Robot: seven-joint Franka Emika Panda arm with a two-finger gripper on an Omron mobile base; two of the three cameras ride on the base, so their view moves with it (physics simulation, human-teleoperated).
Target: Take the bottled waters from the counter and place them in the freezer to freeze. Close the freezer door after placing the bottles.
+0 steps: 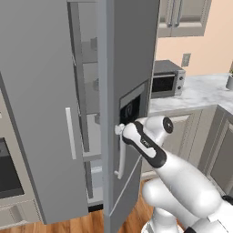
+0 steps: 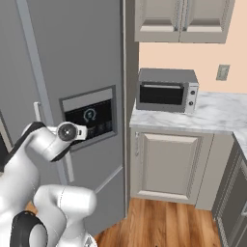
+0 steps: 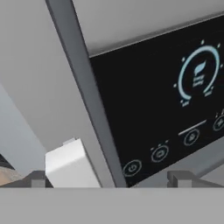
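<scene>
The freezer (image 1: 88, 91) stands with its grey inner shelves showing. The freezer door (image 1: 41, 113) is swung open to the right, with its pale bar handle (image 1: 70, 133) facing me. My gripper (image 1: 122, 130) is up against the freezer door with the dark dispenser panel (image 1: 132, 107), at the top of that door's white handle (image 1: 120, 157). In the hand view the gripper (image 3: 108, 178) is open. The white handle end (image 3: 70, 166) sits between the fingers, close to the left fingertip (image 3: 37, 179), and the dispenser panel (image 3: 175, 109) lies straight ahead. The bottled waters are out of view. The marble counter (image 1: 200, 91) (image 2: 212, 116) lies to the right.
A grey toaster oven (image 1: 166, 79) (image 2: 166, 90) stands on the counter beside the refrigerator. Beige cabinets (image 2: 169, 164) sit below the counter and more hang above (image 2: 181, 19). Wooden floor (image 2: 164, 222) is open to the right of my base.
</scene>
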